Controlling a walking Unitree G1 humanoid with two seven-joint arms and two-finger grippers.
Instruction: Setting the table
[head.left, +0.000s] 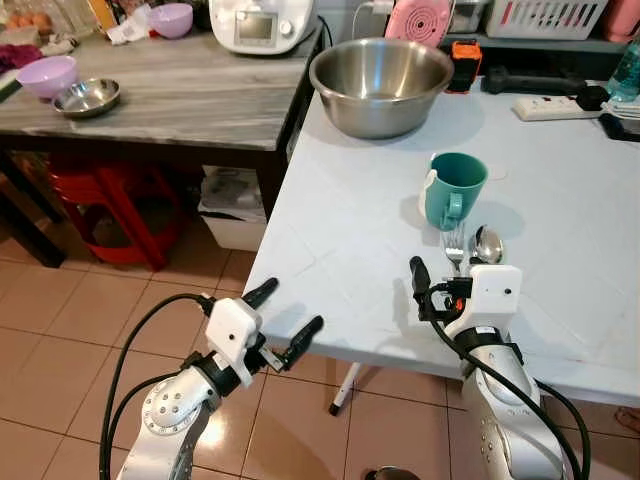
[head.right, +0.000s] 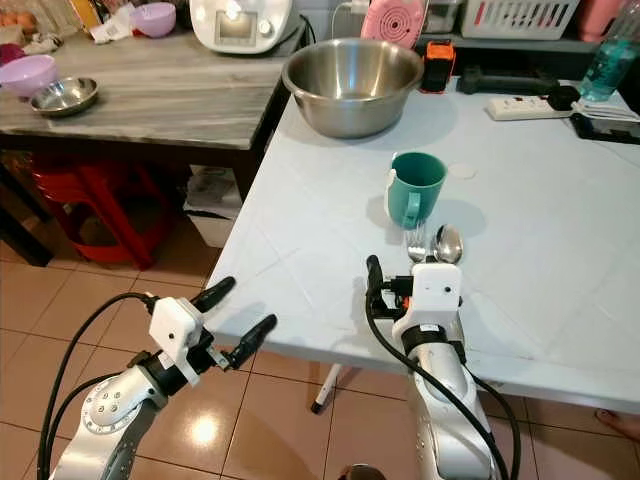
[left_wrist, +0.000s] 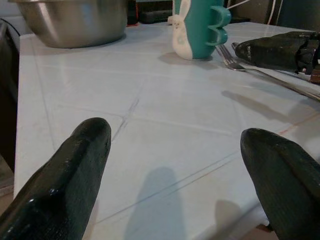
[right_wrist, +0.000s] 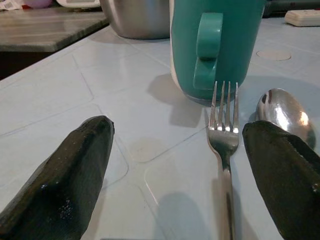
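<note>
Counting one fork (right_wrist: 223, 145), one spoon (right_wrist: 282, 111) (one mug (right_wrist: 215, 42))

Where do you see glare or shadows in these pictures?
Right wrist view: bright glints on the spoon bowl and fork tines, and the mug shadows the table. Left wrist view: soft gripper shadows. Right eye view: lamp glare on the floor tile.
</note>
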